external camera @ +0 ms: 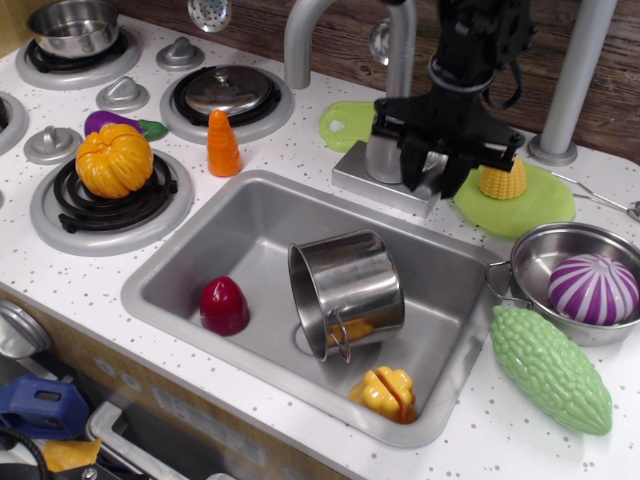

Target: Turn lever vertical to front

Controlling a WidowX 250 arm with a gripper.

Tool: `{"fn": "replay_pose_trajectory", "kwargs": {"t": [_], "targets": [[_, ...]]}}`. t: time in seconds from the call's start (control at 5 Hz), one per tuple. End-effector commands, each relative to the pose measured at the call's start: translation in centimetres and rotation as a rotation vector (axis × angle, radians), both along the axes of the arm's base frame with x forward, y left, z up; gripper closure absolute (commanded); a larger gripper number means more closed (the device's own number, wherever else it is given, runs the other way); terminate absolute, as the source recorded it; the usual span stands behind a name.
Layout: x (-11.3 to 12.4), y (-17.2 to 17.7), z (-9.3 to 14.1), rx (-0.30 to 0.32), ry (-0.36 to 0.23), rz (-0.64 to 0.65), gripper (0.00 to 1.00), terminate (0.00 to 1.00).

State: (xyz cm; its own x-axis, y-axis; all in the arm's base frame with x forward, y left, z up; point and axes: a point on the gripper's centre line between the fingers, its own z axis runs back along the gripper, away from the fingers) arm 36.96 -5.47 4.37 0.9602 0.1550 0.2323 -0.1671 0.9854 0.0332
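The silver faucet column (pixel 383 152) stands on its base plate behind the sink (pixel 200 260), and its curved spout (pixel 300 30) arches left. My black gripper (pixel 432 172) hangs low against the right side of the column, where the lever's pivot sits. Its two fingers (pixel 411 168) point down and stand apart, straddling that spot. The lever is almost wholly hidden behind the gripper. Only a sliver of silver shows between the fingers, and I cannot tell which way the lever points.
A steel pot (pixel 347 290) lies tipped in the sink with a red toy (pixel 224 305) and a yellow toy (pixel 385 392). A corn piece (pixel 505 180) on a green plate (pixel 520 205) sits right of the gripper. A bowl with a purple onion (pixel 592 288), a green gourd (pixel 550 368), a carrot (pixel 222 143) and a grey post (pixel 572 80) are nearby.
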Motion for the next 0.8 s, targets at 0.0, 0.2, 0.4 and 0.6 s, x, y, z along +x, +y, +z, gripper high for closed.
{"fn": "replay_pose_trajectory", "kwargs": {"t": [0.0,0.2,0.4,0.6], "targets": [[1.2,0.1,0.7,-0.038,-0.074,-0.022,1.00,0.00],[1.6,0.0,2.5,-0.003,-0.044,-0.038,0.00,0.00],[1.6,0.0,2.5,-0.003,-0.044,-0.038,0.00,0.00],[1.6,0.0,2.5,-0.003,-0.044,-0.038,0.00,1.00]]}}
